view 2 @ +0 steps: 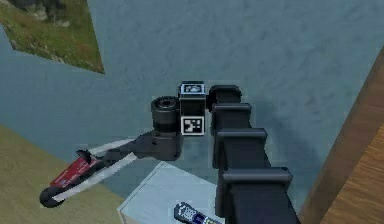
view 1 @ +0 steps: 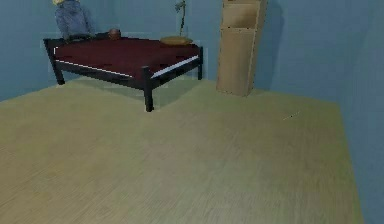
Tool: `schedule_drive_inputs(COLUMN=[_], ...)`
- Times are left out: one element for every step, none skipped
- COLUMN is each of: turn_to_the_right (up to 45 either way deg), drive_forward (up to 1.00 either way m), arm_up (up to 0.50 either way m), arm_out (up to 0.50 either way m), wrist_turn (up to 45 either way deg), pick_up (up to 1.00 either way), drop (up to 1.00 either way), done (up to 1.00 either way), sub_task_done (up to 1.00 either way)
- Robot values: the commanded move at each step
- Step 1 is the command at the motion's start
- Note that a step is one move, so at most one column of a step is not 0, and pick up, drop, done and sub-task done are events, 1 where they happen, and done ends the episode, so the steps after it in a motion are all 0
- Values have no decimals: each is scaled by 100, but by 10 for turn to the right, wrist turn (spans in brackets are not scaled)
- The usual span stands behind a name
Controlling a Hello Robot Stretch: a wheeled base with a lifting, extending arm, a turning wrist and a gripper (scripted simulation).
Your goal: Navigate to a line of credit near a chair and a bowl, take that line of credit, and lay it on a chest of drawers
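In the arm side view the dark arm (view 2: 245,160) rises from the bottom edge, with two white marker squares (view 2: 192,108) at its far end. The gripper (view 2: 55,192) reaches down to the left. A thin flat red thing (view 2: 76,172), perhaps the card, hangs at the fingers' end over the wooden floor, clear of every surface, so the gripper holds it. In the forward view a tall light wooden chest (view 1: 240,48) stands against the blue wall at the back right.
A dark-framed bed (view 1: 125,58) with a dark red cover stands at the forward view's back left, with a round flat thing (view 1: 176,41) on it. A white tabletop (view 2: 160,195) under the arm carries a small blue and white thing (view 2: 190,213). A painting (view 2: 55,30) hangs on the wall.
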Motion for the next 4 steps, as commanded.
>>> schedule_drive_inputs(turn_to_the_right=[0,0,0,0], drive_forward=[0,0,0,0], arm_up=[0,0,0,-8], arm_out=[0,0,0,0], wrist_turn=[450,450,60,0], pick_up=[0,0,0,0], drop=[0,0,0,0], done=[0,0,0,0], sub_task_done=[0,0,0,0])
